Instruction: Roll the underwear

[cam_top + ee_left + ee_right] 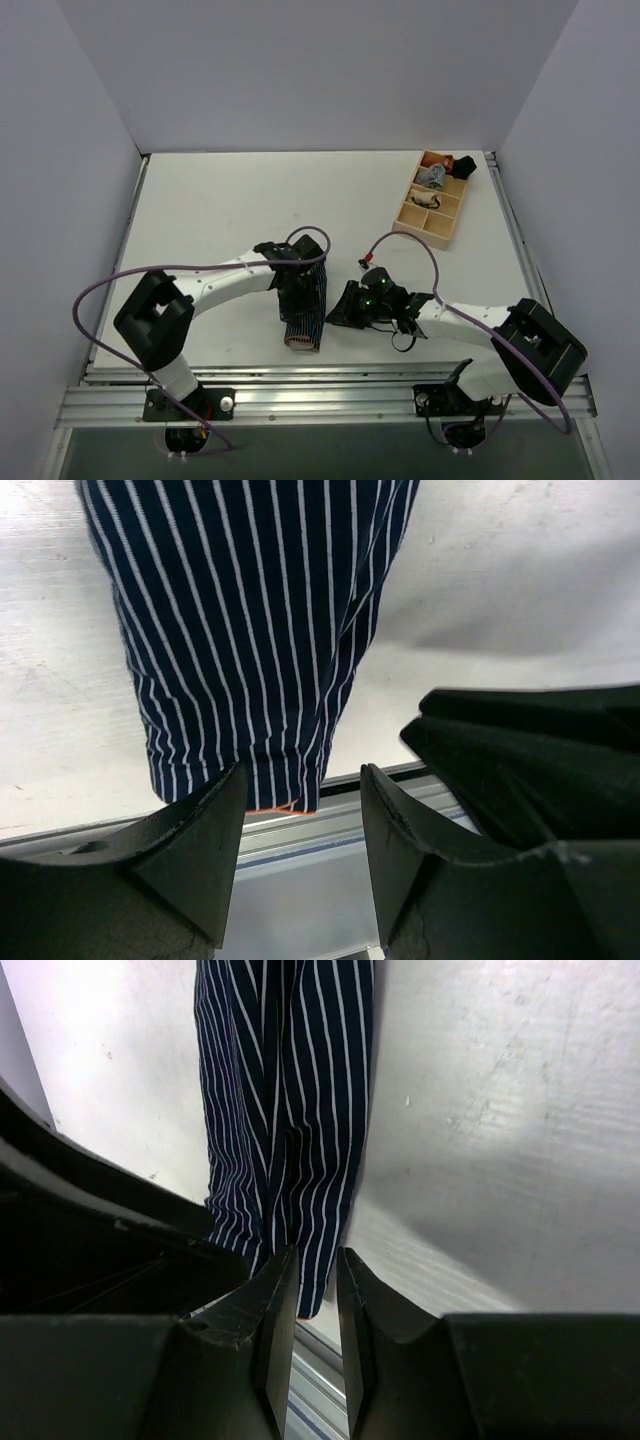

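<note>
The underwear (304,318) lies on the white table as a long, narrow folded strip, navy with light pinstripes, its reddish waistband edge at the near end. My left gripper (299,288) hangs over the strip's near part. In the left wrist view (303,775) its jaws are wide apart and empty, with the underwear (260,630) just ahead and the left finger overlapping its hem. My right gripper (342,306) sits at the strip's right edge. In the right wrist view (318,1252) its jaws stand a narrow gap apart, and the hem of the underwear (285,1090) shows through the gap, lying flat.
A wooden divided tray (446,232) stands at the far right and holds small rolled garments (434,177). The aluminium rail (330,392) runs along the near table edge, close to the strip's end. A purple cable (200,268) loops above the left arm.
</note>
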You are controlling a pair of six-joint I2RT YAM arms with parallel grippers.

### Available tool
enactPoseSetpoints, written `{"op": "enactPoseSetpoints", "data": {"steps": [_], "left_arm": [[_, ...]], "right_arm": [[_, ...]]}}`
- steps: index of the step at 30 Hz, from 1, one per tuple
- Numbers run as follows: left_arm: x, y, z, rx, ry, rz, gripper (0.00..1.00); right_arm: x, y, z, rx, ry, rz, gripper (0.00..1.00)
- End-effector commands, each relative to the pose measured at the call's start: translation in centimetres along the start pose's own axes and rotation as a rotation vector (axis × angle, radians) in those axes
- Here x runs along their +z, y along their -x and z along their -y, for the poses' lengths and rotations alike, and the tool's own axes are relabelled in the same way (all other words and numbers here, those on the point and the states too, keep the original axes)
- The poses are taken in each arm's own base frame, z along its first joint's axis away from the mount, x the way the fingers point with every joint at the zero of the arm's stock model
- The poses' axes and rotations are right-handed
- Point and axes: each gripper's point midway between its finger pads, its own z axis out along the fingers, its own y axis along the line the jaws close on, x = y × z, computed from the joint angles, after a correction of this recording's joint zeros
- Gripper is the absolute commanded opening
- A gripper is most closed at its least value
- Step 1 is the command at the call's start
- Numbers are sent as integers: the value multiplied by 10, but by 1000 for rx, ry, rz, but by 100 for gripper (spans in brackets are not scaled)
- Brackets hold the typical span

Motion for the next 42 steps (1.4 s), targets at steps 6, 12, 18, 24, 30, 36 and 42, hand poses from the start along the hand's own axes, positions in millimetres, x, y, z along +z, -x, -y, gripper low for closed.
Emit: {"op": "enactPoseSetpoints", "data": {"steps": [6, 12, 18, 24, 30, 36, 42], "left_arm": [[12, -3, 1, -9, 130, -24, 56], [18, -6, -3, -19, 166, -38, 38], [23, -6, 1, -29, 157, -44, 8], [19, -3, 16, -37, 96, -18, 2], [10, -3, 14, -48, 109, -11, 3], [-23, 6, -5, 41, 233, 55, 39], [-19, -11, 2, 57, 145, -4, 52]], "right_arm": [[6, -29, 1, 13, 34, -21, 18], [11, -39, 0, 14, 44, -30, 18], [20, -42, -2, 24, 47, -25, 15], [28, -50, -1, 25, 42, -36, 13], [31, -56, 4, 27, 25, -42, 12], [25, -56, 8, 37, 12, -26, 12], [24, -59, 9, 37, 12, -26, 12]]}}
